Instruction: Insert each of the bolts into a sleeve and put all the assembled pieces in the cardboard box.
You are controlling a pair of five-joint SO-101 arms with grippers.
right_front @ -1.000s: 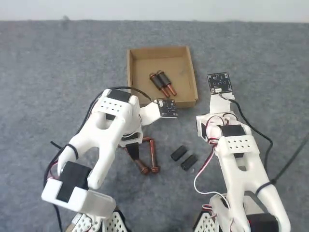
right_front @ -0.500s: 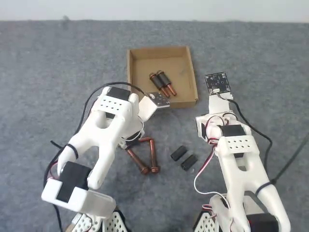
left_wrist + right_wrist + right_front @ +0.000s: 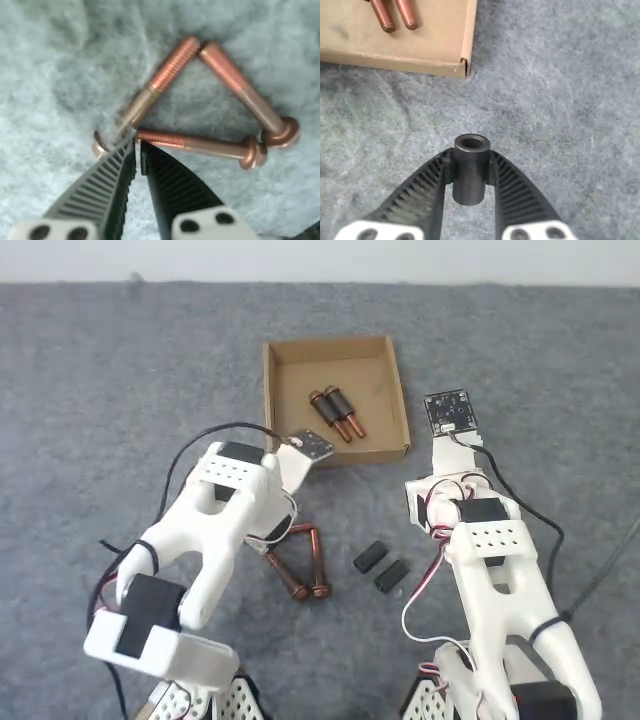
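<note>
- Left end effector (image 3: 136,146): closed, empty, tips at three copper threaded bolts (image 3: 200,145) lying in a triangle on the grey carpet (image 3: 50,60), centre frame.
- Right end effector (image 3: 470,161): gripping a black cylindrical sleeve (image 3: 470,175).
- Brown cardboard box (image 3: 283,355), upper centre: holds two assembled pieces (image 3: 337,413).

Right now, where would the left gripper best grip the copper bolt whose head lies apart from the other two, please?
Probably on the plain shank of that bolt, from straight above, closing across its length. It lies flat on the carpet; its threaded tip sits by a second bolt, and a shank grip leaves the thread free for the sleeve.
</note>
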